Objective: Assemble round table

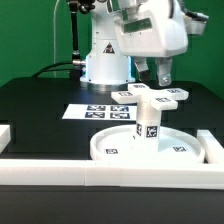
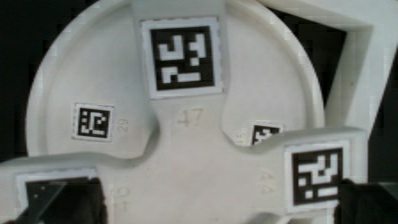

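The large rimmed round disc [image 1: 115, 147] lies on the table near the front. The short thick cylinder [image 1: 148, 128] stands upright on its middle. The flat cross-shaped piece [image 1: 150, 96] sits level on top of the cylinder. My gripper [image 1: 152, 80] hangs straight over the cross, fingertips just above it and spread wide. In the wrist view the cross [image 2: 187, 120] fills the picture, one tagged arm pointing away. My gripper [image 2: 205, 205] is open, with a dark finger [image 2: 39, 200] at each lower corner. The cylinder is hidden under the cross in that view.
The marker board [image 1: 95, 112] lies flat behind the disc. Long white border bars run along the front [image 1: 100, 172], the exterior view's left [image 1: 5, 135] and right [image 1: 212, 146]. The arm's white base [image 1: 105, 65] stands at the back.
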Robot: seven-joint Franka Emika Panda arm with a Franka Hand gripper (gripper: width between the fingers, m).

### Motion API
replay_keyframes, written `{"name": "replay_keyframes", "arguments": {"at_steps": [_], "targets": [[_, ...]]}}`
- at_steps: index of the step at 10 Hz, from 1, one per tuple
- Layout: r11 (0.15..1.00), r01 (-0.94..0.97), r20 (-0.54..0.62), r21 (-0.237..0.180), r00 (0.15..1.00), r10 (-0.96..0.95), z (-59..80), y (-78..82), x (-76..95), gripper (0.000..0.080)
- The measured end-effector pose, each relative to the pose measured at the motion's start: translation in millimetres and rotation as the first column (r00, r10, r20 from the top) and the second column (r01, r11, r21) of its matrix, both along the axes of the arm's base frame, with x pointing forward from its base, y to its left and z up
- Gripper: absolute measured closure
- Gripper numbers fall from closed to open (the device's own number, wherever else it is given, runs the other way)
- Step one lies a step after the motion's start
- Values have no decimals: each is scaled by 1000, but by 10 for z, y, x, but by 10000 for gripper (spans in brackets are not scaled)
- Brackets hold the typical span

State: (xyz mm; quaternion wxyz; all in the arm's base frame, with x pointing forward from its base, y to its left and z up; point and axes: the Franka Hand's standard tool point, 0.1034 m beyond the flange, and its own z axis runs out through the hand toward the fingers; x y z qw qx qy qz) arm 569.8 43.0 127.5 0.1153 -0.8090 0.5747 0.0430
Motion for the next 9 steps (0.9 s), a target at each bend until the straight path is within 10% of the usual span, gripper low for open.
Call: {"name": "replay_keyframes", "arguments": {"at_steps": [5,9], "targets": [[934,-354,71,-56,931,357,-13,-20,-4,151],[599,-786,68,-153,596,800,21,29,-5,151]]}}
